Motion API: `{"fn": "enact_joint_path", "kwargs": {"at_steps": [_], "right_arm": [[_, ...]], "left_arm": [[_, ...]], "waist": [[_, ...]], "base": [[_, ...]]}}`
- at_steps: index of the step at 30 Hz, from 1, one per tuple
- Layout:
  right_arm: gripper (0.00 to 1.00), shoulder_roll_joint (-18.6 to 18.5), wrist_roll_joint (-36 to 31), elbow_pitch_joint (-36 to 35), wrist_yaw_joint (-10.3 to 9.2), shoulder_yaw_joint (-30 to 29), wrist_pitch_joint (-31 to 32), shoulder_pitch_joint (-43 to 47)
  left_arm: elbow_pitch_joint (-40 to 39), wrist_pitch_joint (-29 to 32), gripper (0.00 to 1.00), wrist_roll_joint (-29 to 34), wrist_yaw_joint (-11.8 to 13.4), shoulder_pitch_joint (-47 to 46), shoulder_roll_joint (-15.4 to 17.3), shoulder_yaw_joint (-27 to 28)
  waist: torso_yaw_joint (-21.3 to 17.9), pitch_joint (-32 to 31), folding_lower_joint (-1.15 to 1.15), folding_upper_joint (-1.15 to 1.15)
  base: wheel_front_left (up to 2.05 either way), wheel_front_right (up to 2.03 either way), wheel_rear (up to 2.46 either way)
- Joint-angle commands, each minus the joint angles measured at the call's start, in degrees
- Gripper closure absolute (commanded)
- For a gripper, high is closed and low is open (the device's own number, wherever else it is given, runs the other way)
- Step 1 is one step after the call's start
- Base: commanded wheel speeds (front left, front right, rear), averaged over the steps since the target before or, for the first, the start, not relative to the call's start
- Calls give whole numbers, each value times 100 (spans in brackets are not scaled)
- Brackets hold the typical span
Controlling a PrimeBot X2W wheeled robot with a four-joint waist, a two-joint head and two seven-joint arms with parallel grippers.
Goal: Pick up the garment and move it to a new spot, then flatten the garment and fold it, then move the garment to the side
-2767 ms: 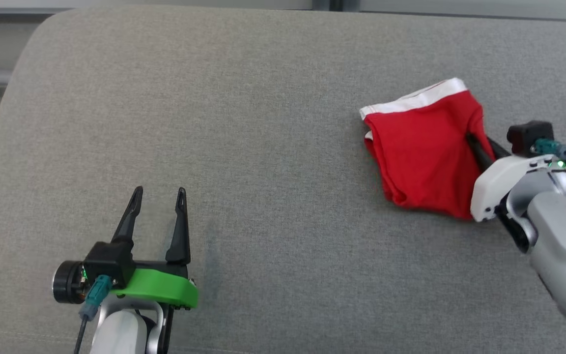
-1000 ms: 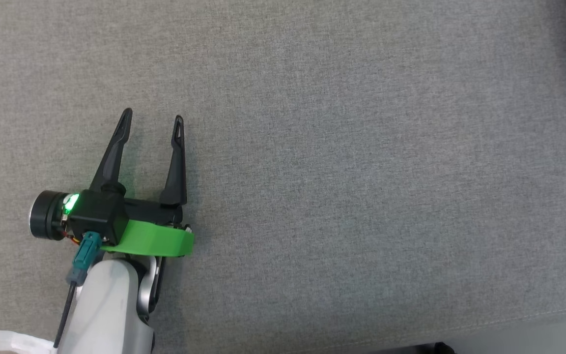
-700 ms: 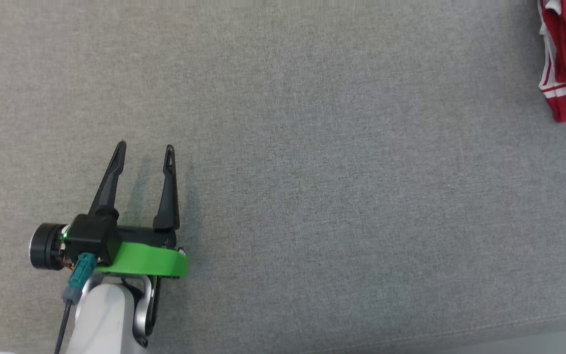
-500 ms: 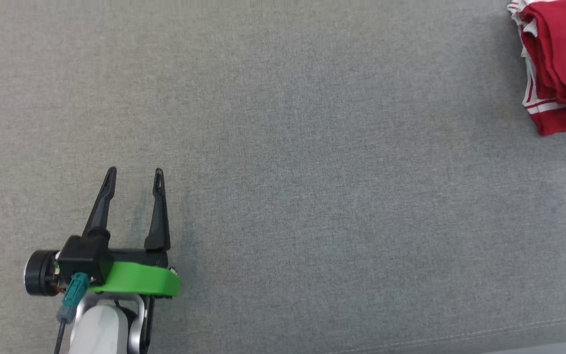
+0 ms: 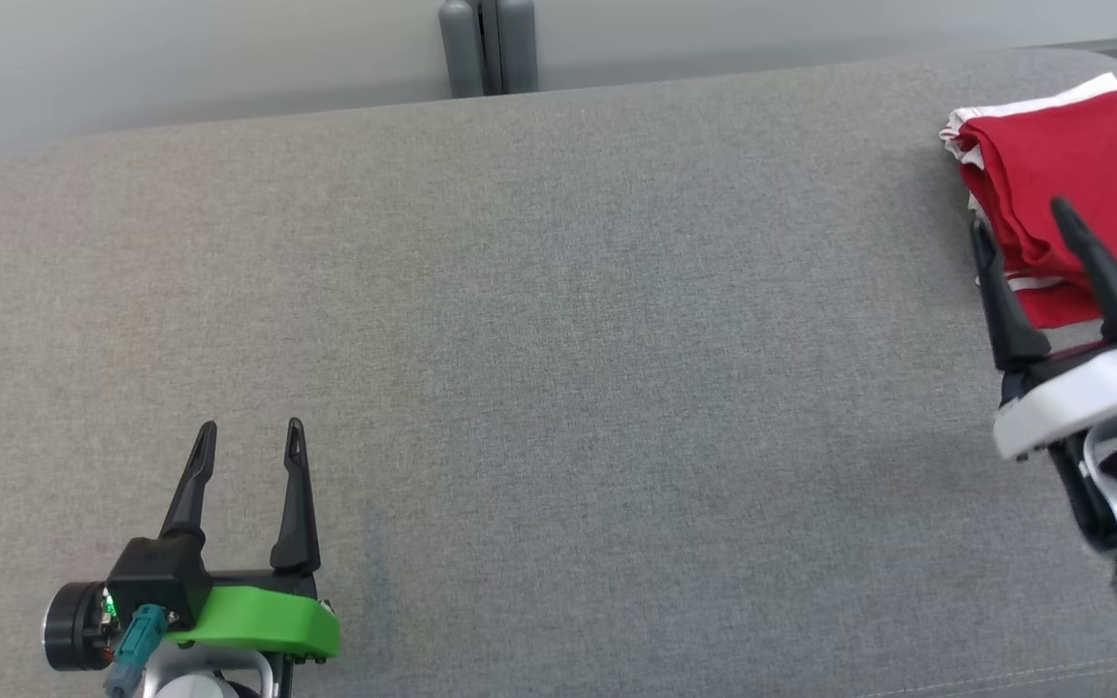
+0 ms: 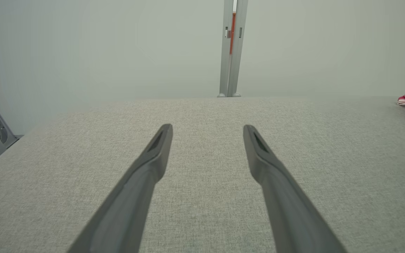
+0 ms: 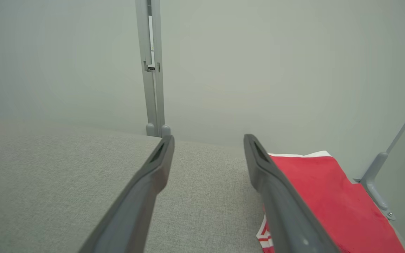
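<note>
Red folded cloth garment with white trim at far right of grey upholstered surface. My right fingers spread, empty, by its near edge; left fingers spread, well apart. Soft, light, floppy, I reckon: pinch stacked edge

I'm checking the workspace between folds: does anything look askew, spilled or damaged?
Nothing stands out. The red pile lies folded at the cushion's right end, its lower layers peeking out slightly unevenly. The left gripper and right gripper are open and hold nothing.
</note>
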Motion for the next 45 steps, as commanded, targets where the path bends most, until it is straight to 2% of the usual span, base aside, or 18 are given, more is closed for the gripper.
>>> {"fn": "enact_joint_path", "kwargs": {"at_steps": [1, 12, 19, 29, 45], "right_arm": [[0, 123, -75, -137, -12, -105, -18, 306], [0, 1198, -481, -1082, -11, -1019, -17, 2003], [0, 1557, -715, -1364, -11, -1261, -17, 2553], [0, 1689, -886, -1463, -11, -1267, -17, 2716], [0, 1794, -915, -1217, -11, -1202, -18, 2697]], "left_arm": [[26, 2, 0, -50, -46, 95, 9, 25], [184, 2, 0, -45, -89, 312, 2, 121], [232, 2, 0, -2, -116, 459, 0, 176], [323, 2, 0, -1, -201, 491, -2, 219], [474, 2, 0, -23, -338, 356, 9, 269]], "waist": [[78, -217, 0, 0], [168, -613, 0, 0], [245, -872, 0, 0], [337, -1022, 0, 0], [377, -1088, 0, 0]], "base": [[0, 0, 0], [0, 0, 0], [0, 0, 0], [0, 0, 0], [0, 0, 0]]}}
